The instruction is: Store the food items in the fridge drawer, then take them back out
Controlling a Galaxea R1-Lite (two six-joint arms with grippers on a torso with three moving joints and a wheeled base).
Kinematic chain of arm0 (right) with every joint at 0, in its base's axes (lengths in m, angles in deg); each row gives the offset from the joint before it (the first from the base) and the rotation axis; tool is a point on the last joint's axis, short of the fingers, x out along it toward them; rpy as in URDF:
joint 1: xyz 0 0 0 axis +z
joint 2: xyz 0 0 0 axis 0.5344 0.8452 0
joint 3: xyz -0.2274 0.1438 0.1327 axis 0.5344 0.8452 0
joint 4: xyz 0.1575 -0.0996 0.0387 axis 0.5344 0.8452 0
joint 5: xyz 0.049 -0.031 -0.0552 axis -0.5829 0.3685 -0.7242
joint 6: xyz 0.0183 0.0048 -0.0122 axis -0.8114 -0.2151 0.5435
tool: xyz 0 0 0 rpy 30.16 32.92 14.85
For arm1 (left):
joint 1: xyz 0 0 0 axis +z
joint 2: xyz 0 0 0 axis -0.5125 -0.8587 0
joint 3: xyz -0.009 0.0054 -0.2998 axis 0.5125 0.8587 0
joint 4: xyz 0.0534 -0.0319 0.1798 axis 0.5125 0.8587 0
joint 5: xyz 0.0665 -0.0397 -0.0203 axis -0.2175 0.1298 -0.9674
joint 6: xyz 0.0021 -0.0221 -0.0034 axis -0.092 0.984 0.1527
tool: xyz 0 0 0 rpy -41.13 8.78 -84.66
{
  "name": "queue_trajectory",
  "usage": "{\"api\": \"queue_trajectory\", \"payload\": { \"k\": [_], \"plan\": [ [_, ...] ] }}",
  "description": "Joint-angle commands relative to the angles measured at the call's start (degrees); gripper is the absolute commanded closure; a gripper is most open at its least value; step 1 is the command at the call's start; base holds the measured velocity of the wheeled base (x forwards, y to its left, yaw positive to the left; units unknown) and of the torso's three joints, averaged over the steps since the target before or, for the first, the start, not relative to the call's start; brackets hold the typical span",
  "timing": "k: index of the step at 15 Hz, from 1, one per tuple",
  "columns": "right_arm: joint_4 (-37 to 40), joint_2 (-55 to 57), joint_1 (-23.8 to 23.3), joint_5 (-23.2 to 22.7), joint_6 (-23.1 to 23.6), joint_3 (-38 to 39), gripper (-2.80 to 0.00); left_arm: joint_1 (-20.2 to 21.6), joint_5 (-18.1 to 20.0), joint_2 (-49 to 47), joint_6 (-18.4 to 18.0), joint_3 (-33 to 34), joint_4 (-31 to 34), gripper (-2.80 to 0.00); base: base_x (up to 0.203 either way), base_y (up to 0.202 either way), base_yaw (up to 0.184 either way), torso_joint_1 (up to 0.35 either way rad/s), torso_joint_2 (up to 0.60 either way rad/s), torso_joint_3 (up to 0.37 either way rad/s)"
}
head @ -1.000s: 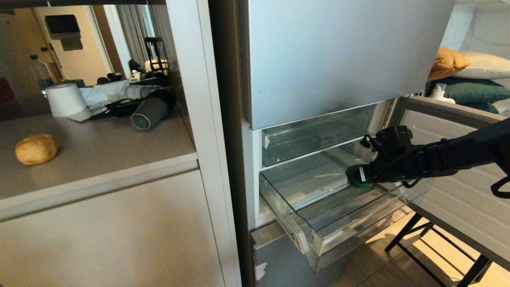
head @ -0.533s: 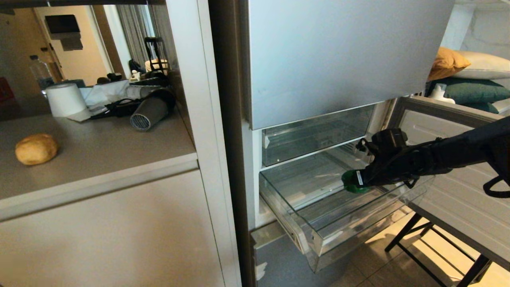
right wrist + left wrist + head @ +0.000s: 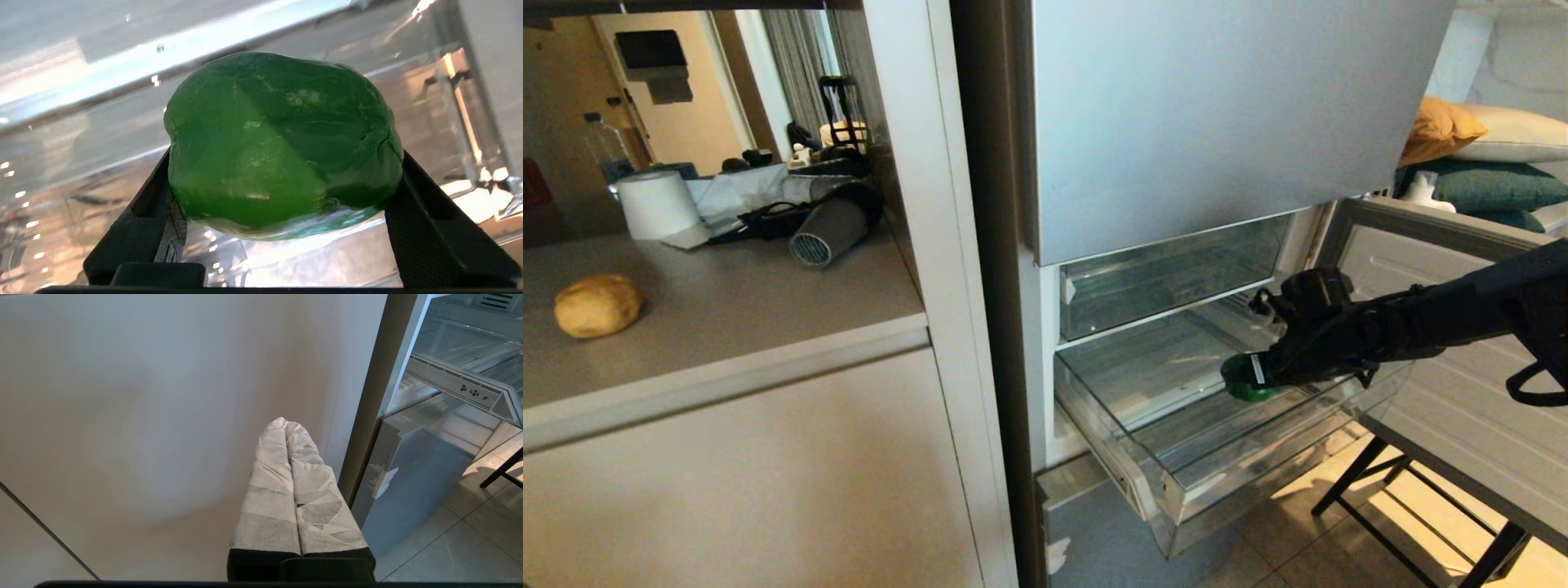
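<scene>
The green bell pepper (image 3: 282,143) is gripped between the right gripper (image 3: 1250,377) fingers, widely spread, low inside the fridge drawer (image 3: 1176,498) for release.

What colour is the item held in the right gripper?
Glossy green: the bell pepper in the right gripper, clearest in the right wrist view.

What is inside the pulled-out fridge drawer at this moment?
Only the green bell pepper, gripped in the right pincer low inside the fridge drawer. Whether it touches the floor is unclear. The potato sits outside on the counter.
</scene>
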Motion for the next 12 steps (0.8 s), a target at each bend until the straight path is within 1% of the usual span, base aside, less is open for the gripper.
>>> {"api": "queue_trajectory", "payload": {
  "k": [1, 6, 7, 12],
  "plan": [
    [0.50, -0.03, 0.05, -0.07, 0.00, -0.07, 0.00, 0.02, -0.01, 0.00, 0.01, 0.18, -0.05, 0.00, 0.000, 0.000, 0.000, 0.000, 0.00, 0.000],
    [0.50, 0.83, -0.03, 0.02, 0.09, -0.22, 0.00, 0.02, -0.01, 0.00, 0.01, 0.18, -0.05, 0.00, 0.000, 0.000, 0.000, 0.000, 0.00, 0.000],
    [0.50, 0.85, -0.03, 0.02, 0.09, -0.33, -2.80, 0.02, -0.01, 0.00, 0.01, 0.18, -0.05, 0.00, 0.000, 0.000, 0.000, 0.000, 0.00, 0.000],
    [0.50, 1.64, -0.03, 0.02, -0.09, -0.69, -2.80, 0.02, -0.01, 0.00, 0.01, 0.18, -0.05, 0.00, 0.000, 0.000, 0.000, 0.000, 0.00, 0.000]
  ]
}}
